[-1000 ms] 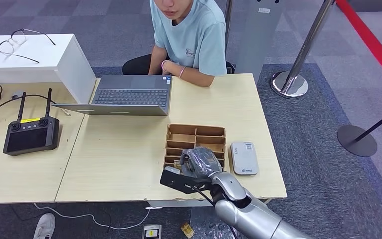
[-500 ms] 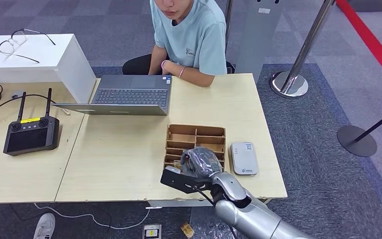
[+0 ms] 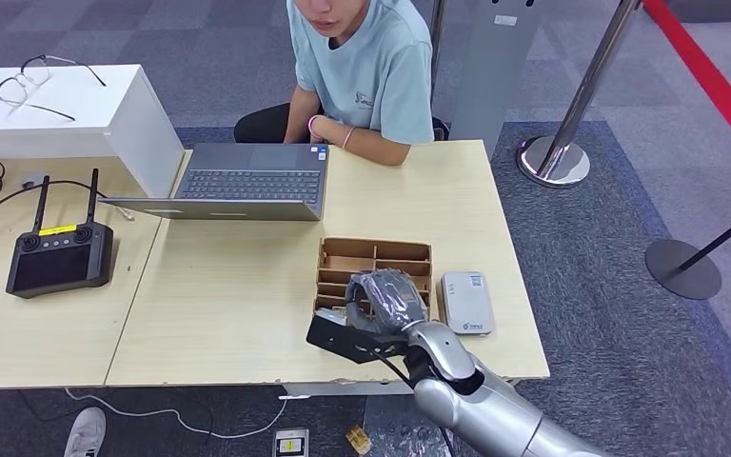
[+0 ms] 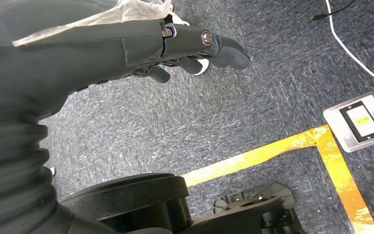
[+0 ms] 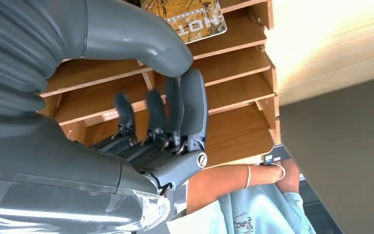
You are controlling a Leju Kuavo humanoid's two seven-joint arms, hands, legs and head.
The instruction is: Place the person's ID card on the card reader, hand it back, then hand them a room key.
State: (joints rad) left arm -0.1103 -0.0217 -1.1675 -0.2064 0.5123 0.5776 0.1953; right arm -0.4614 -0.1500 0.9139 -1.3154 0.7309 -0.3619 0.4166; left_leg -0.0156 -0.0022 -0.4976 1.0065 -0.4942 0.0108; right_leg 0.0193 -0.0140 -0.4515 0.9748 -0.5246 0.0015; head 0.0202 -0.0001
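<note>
A brown wooden organizer (image 3: 377, 258) with several compartments stands on the light table (image 3: 228, 305), with the white card reader (image 3: 466, 302) just to its right. My right hand (image 3: 385, 299) hovers over the organizer's near compartments. In the right wrist view its fingers (image 5: 168, 114) are bent up toward the thumb, the index fingertip meeting the thumb tip, and nothing shows between them. A patterned room key card (image 5: 187, 17) lies in one compartment beyond the thumb. My left hand (image 4: 175, 44) hangs over the carpet, fingers apart, holding nothing. The person (image 3: 362, 67) sits at the table's far side.
An open laptop (image 3: 247, 181) sits in front of the person. A black controller with antennas (image 3: 57, 252) lies on the left table beside a white box (image 3: 67, 114) with glasses on it. Stanchion posts (image 3: 557, 157) stand to the right.
My right hand has moved slightly up over the organizer, still above its near compartments. The person and table items are unmoved.
</note>
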